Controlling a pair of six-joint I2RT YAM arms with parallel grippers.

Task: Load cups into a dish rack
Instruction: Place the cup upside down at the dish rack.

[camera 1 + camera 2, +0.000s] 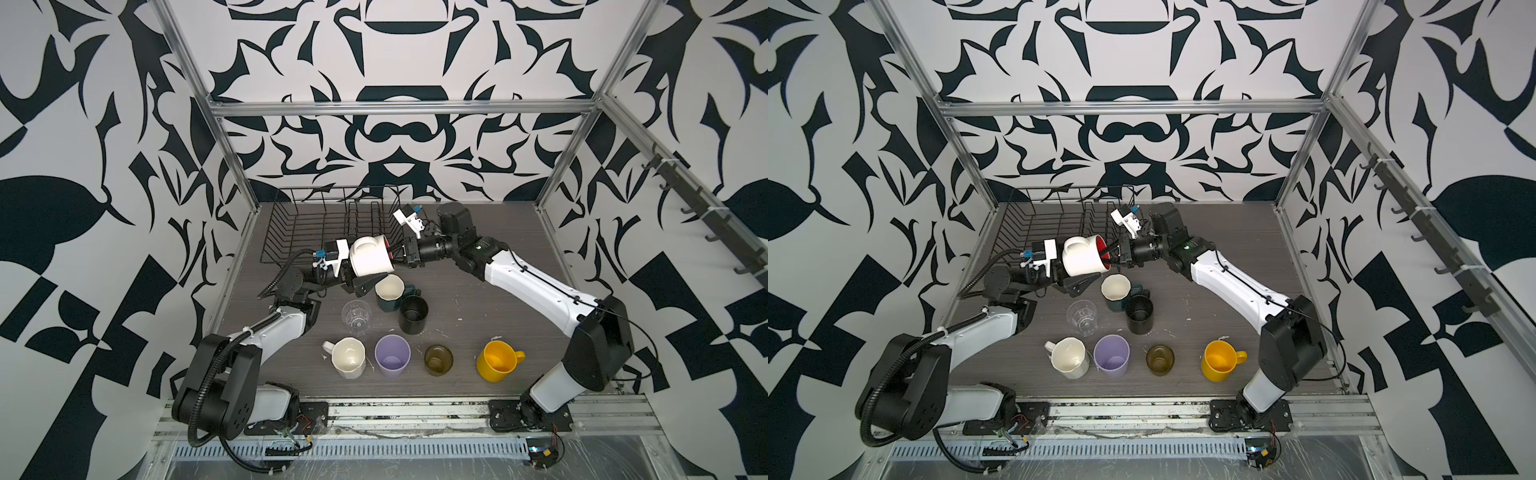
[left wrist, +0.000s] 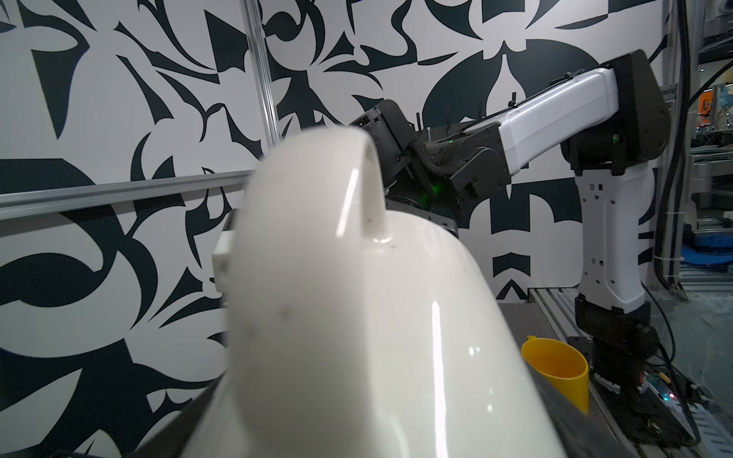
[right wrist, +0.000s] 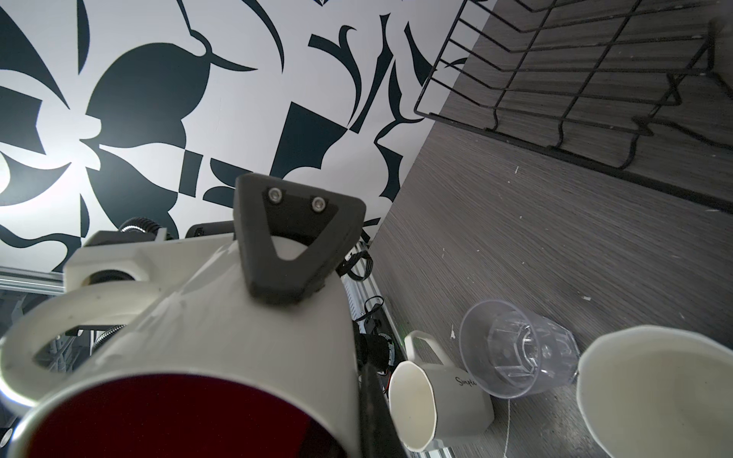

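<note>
A: Where is the white, red-lined ceramic mug (image 1: pixel 371 261)?

B: It hangs in mid-air before the black wire dish rack (image 1: pixel 291 232), lying sideways. The right gripper (image 1: pixel 390 258) pinches its rim. The left gripper (image 1: pixel 360 272) is spread around its base, and its hold is unclear.

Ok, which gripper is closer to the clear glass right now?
Left. The left gripper straddles the white mug just beyond the clear glass; the right gripper pinches that mug's rim on its far side, farther off.
</note>
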